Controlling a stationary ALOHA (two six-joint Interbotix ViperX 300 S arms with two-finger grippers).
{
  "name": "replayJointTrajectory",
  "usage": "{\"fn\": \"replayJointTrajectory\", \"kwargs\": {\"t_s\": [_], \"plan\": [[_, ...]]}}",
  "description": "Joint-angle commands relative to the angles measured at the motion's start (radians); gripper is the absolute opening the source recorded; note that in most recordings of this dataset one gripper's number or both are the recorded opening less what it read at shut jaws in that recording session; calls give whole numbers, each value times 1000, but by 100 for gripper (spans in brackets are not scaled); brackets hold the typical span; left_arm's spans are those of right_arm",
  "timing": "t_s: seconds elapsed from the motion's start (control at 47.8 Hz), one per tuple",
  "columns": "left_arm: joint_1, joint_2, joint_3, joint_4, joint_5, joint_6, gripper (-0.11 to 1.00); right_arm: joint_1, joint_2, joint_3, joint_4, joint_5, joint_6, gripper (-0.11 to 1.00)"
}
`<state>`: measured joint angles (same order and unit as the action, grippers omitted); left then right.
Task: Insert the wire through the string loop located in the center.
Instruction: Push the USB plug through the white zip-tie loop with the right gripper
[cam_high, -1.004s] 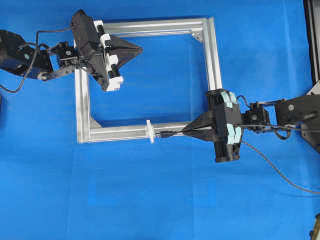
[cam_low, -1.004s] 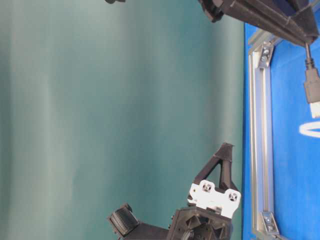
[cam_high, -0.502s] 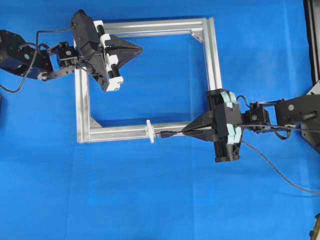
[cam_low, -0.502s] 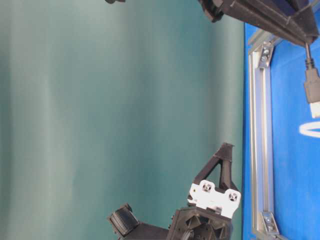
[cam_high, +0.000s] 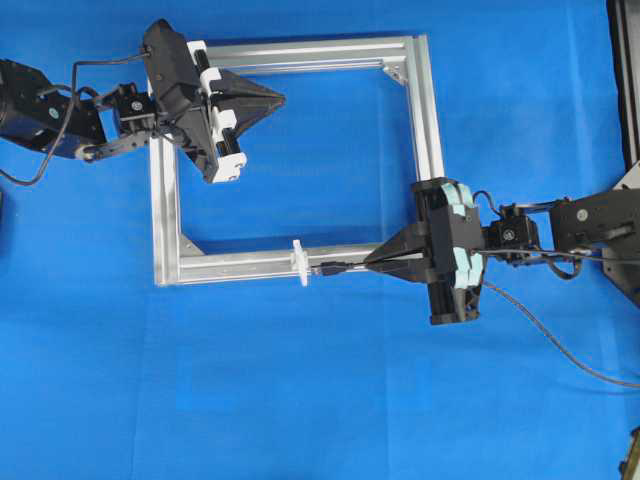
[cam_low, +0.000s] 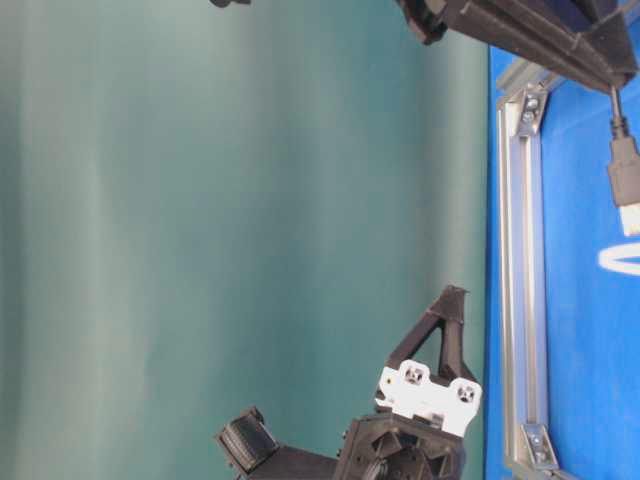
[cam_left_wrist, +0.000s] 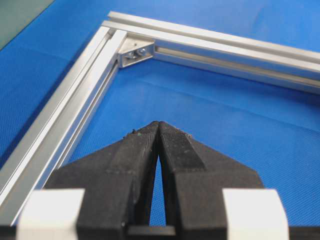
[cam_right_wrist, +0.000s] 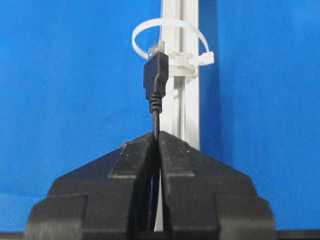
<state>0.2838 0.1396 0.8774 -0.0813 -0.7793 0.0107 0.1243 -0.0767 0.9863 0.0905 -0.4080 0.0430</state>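
My right gripper (cam_high: 372, 262) (cam_right_wrist: 157, 134) is shut on the wire (cam_right_wrist: 156, 120), a thin black cable ending in a dark plug (cam_right_wrist: 156, 75) with a metallic tip. The plug (cam_high: 331, 268) points at the string loop (cam_high: 299, 262), a small white loop (cam_right_wrist: 170, 35) standing on the near rail of the silver frame (cam_high: 240, 264). The metallic tip sits at the loop's opening. The plug also shows in the table-level view (cam_low: 624, 185), with the loop (cam_low: 620, 260) just below it. My left gripper (cam_high: 278, 98) (cam_left_wrist: 158, 124) is shut and empty, over the frame's far left corner.
The rectangular silver frame (cam_left_wrist: 65, 110) lies on a blue cloth, with corner brackets (cam_left_wrist: 135, 52) inside. The loose wire (cam_high: 560, 345) trails from my right gripper toward the right edge. A dark object (cam_high: 632, 455) sits at the bottom right corner.
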Motion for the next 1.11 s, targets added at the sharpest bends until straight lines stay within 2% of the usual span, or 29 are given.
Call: {"fn": "replayJointTrajectory", "kwargs": {"t_s": [0.0,0.544,1.088], "plan": [[2,-34,-9,3,-9,0,0,-2,-12,-6,2,-12,2,-2],[2,-34,-12,3,-11,0,0,-2,21,-38,3,-26,2,-2],[2,-34,-14,3,-15,0,0,-26,156,-179,2,-35,2,-2]]}}
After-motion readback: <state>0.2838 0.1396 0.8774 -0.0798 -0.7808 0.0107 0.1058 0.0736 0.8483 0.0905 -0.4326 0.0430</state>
